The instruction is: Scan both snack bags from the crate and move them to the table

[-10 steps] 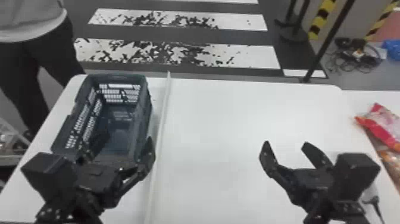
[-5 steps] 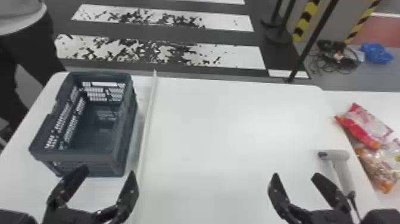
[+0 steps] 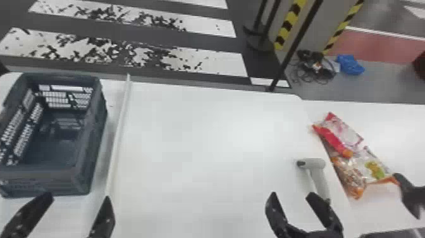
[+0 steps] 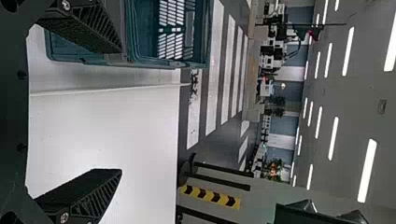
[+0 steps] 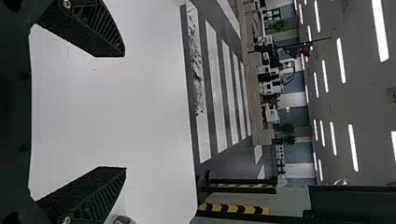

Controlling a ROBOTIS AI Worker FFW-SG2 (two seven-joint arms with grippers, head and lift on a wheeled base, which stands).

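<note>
In the head view my left gripper (image 3: 76, 202) stands open in front of the dark crate (image 3: 47, 178), whose bare floor shows. My right gripper (image 3: 292, 197) is open with nothing between its fingers, at the front of the table. A grey hand scanner (image 3: 317, 177) lies close beyond its right finger. Two snack bags, a red and pink one (image 3: 346, 133) and a clear and orange one (image 3: 351, 174), lie together farther right. In the left wrist view the left gripper (image 4: 121, 111) is near the crate (image 4: 133, 37); in the right wrist view the right gripper (image 5: 124, 112) faces the white tabletop.
A thin white strip (image 3: 117, 136) runs front to back on the table (image 3: 205, 152), right of the crate. At the right edge a dark object (image 3: 414, 196) meets the clear bag's orange corner; I cannot tell what it is. Posts (image 3: 297, 44) stand behind the table.
The head view has swung right, bringing the scanner and more of the bags into sight. Both grippers have drawn back from the crate and table toward the near edge. A dark object has appeared beside the bags.
</note>
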